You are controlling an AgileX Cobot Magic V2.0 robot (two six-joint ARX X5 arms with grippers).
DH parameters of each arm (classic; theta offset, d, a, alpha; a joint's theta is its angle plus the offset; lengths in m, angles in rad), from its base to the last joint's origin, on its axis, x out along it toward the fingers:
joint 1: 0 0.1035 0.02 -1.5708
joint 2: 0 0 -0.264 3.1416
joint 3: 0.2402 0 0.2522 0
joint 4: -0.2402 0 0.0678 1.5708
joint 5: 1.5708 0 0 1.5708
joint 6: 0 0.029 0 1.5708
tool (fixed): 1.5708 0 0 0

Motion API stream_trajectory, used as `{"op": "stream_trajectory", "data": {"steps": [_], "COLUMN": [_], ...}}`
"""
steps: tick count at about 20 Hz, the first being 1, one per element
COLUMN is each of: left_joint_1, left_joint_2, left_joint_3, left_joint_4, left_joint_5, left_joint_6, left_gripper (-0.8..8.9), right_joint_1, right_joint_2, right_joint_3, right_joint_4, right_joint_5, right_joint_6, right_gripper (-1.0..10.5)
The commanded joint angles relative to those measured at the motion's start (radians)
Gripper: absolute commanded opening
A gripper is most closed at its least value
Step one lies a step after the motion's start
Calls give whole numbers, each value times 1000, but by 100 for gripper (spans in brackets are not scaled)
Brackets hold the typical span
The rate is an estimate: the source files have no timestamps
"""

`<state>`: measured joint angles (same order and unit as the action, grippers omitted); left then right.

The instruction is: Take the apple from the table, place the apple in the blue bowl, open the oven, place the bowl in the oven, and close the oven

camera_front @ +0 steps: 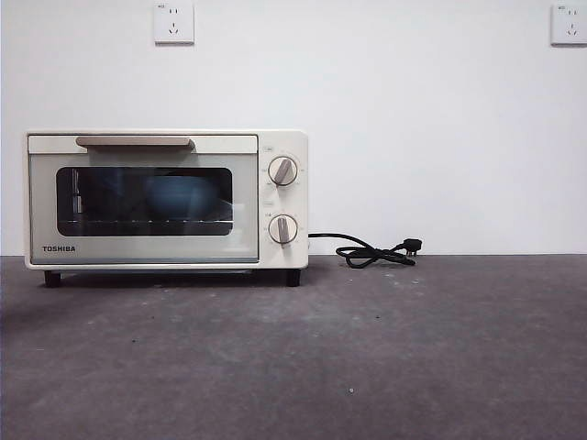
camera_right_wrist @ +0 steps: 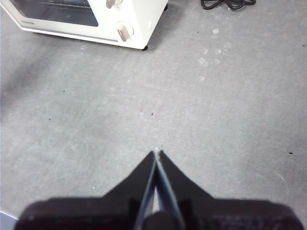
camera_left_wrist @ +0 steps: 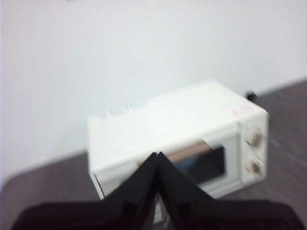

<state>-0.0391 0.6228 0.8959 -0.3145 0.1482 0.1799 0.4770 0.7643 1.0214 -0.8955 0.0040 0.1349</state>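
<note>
1. Your oven (camera_front: 166, 199) sits on the table (camera_front: 367, 357) at the left of the front view, against the white wall, with its door shut and the beige bar handle (camera_front: 134, 141) along the top edge of the door.
2. Look through the dark glass: you can make out the blue bowl (camera_front: 174, 195) inside, resting on the wire rack. You cannot tell from here whether the apple is in it.
3. Your left claw (camera_left_wrist: 157, 155) is closed and empty, its two black tips touching, held in the air above and in front of the oven; that view is blurred.
4. Your right claw (camera_right_wrist: 156, 152) is also closed on nothing, hanging over bare table, well apart from the oven's knob corner.
5. The black cord (camera_front: 371, 250) lies coiled on the table just right of the oven, unplugged.
6. Two wall sockets (camera_front: 174, 22) sit high on the wall.
</note>
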Motion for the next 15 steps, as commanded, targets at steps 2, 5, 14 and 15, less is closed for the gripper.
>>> {"op": "stream_trajectory", "data": {"steps": [2, 5, 14, 15], "left_joint_1": [37, 61, 67, 67], "left_joint_2": [-147, -293, -622, -619], "left_joint_3": [-321, -569, -888, -888], "left_joint_4": [230, 305, 256, 254], "left_joint_5": [6, -55, -124, -134], "left_joint_6": [-31, -89, -193, -164], "left_gripper": [-3, -3, -3, -3], "right_joint_1": [0, 0, 0, 0], "right_joint_2": [-1, -1, -1, -1], "right_joint_3": [-11, -11, -11, -11], "right_joint_4": [6, 6, 6, 7], "right_joint_5": [4, 4, 4, 4], "right_joint_6": [4, 4, 4, 4], "right_gripper": [1, 1, 1, 1]}}
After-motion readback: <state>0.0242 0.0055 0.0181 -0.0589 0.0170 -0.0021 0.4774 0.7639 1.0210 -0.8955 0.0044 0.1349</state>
